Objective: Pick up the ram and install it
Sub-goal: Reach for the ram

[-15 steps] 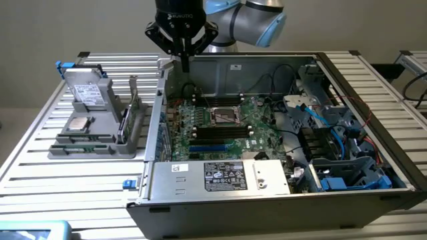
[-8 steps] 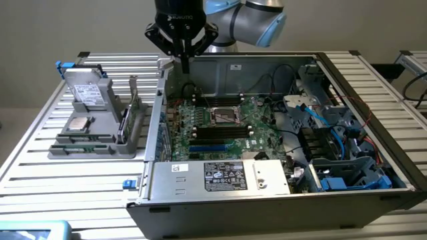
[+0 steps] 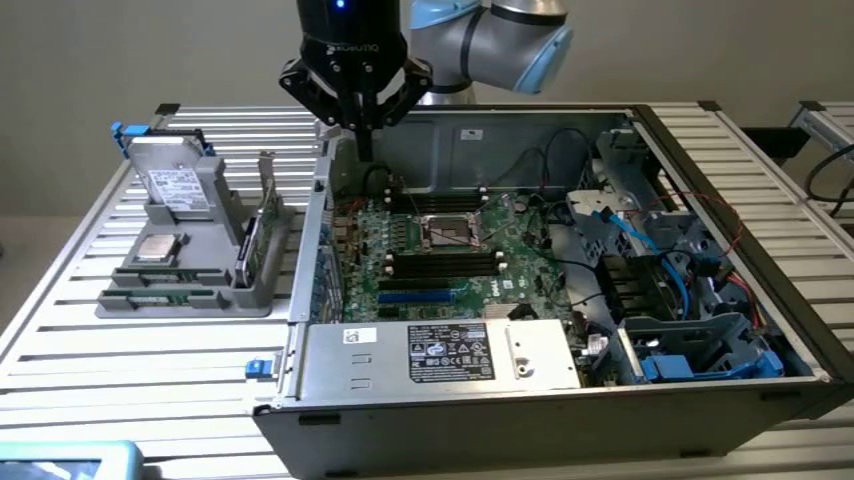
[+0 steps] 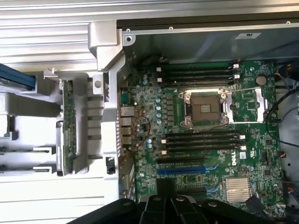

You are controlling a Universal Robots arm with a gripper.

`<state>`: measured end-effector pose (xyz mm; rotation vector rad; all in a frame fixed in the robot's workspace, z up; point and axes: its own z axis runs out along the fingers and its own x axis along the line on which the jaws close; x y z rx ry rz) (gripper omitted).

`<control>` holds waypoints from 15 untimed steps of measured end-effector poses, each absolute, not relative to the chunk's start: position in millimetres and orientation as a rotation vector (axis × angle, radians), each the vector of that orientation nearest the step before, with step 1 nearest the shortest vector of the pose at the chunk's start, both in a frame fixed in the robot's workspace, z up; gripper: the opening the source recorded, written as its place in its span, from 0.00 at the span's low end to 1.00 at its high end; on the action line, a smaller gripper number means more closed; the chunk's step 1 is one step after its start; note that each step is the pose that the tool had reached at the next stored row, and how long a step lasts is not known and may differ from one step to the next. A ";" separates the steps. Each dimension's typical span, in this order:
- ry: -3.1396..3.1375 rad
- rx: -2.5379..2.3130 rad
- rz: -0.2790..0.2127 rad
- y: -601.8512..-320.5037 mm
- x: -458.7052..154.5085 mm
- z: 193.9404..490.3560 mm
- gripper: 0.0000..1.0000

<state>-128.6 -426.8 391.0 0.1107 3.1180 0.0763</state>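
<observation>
Slatted tabletop (image 3: 134,370), open case (image 3: 534,425) | ram (image 3: 248,250) stood on edge in rack (image 3: 187,300) beside case | hand (image 3: 362,135) hung closed, empty, above case wall | ram judged light, stiff, fragile; grip long edges, clear of chips

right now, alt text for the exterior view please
A robot arm poises its shut gripper over the far corner of an open pc case, its green motherboard exposed. On the exterior view's left, a grey rack of spare parts sits on a slatted metal table.
</observation>
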 end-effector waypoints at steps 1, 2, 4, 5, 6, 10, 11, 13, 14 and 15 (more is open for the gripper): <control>3.118 0.111 0.078 -429.0 -131.3 390.9 0.11; 3.118 0.110 0.079 -430.8 -134.1 390.9 0.11; 3.118 0.110 0.081 -434.1 -140.1 390.8 0.11; 3.118 0.111 0.081 -435.6 -143.4 390.8 0.11; 3.118 0.111 0.082 -437.0 -146.7 390.7 0.11; 3.118 0.110 0.083 -441.3 -163.8 390.1 0.11; 3.118 0.111 0.083 -441.9 -168.3 389.8 0.11; 3.118 0.110 0.083 -442.4 -177.3 388.8 0.11; 3.118 0.110 0.083 -442.5 -181.7 388.2 0.11; 3.118 0.111 0.083 -442.5 -186.4 387.6 0.11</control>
